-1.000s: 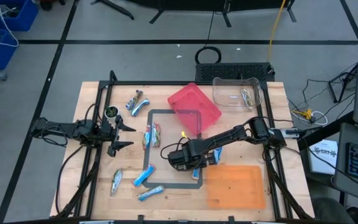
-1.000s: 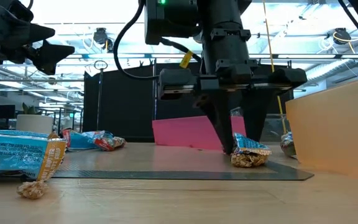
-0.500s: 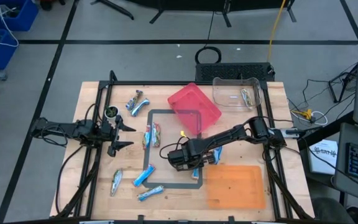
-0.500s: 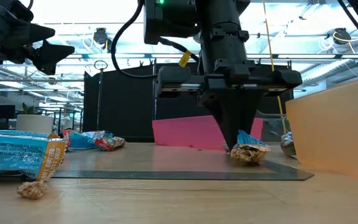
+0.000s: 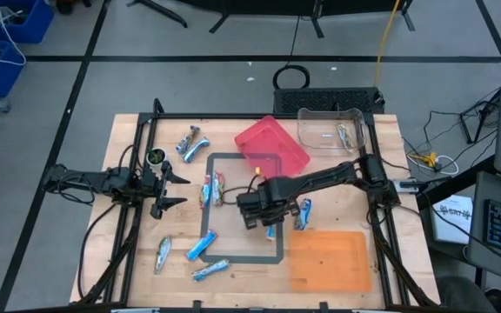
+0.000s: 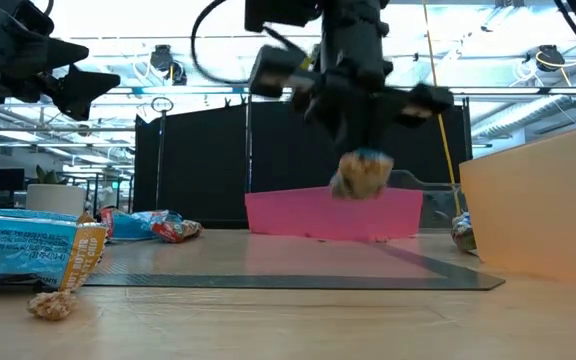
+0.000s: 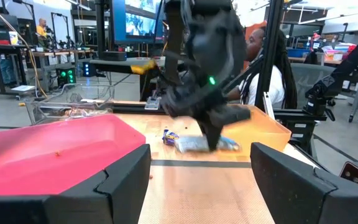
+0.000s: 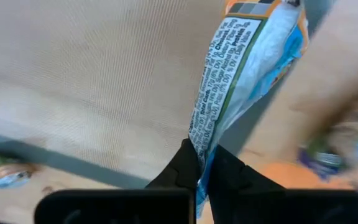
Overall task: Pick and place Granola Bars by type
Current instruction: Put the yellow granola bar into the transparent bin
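Observation:
Several foil-wrapped granola bars lie flat on the wooden table: a pair (image 5: 190, 143) at the far left, a red and blue cluster (image 5: 211, 189) in the taped rectangle, three blue ones (image 5: 200, 246) near the front, and one (image 5: 303, 213) by the orange tray. My right gripper (image 5: 263, 210) hangs over the rectangle's right side, shut on a blue bar (image 6: 363, 175). My left gripper (image 5: 170, 183) waits open at the table's left, above the table. My right gripper pinches the blue bar by one end of its wrapper (image 8: 199, 144) between its two fingers (image 8: 185, 167). The fingers come from above, pointing down. The bar hangs below them, lifted clear of the table, its other end (image 8: 253, 37) free.
A pink tray (image 5: 272, 152) sits tilted at the far middle, a clear bin (image 5: 330, 122) with one bar (image 5: 348, 135) at the far right, and an orange tray (image 5: 329, 259) at the near right. A small round cup (image 5: 156, 157) stands by the left gripper. A person sits beyond the table.
My right gripper's open fingers stood around the blue bar on the table, then shut on it and rose, shifting slightly toward the far edge. The bar left the table and now hangs in the air in front of the pink tray.

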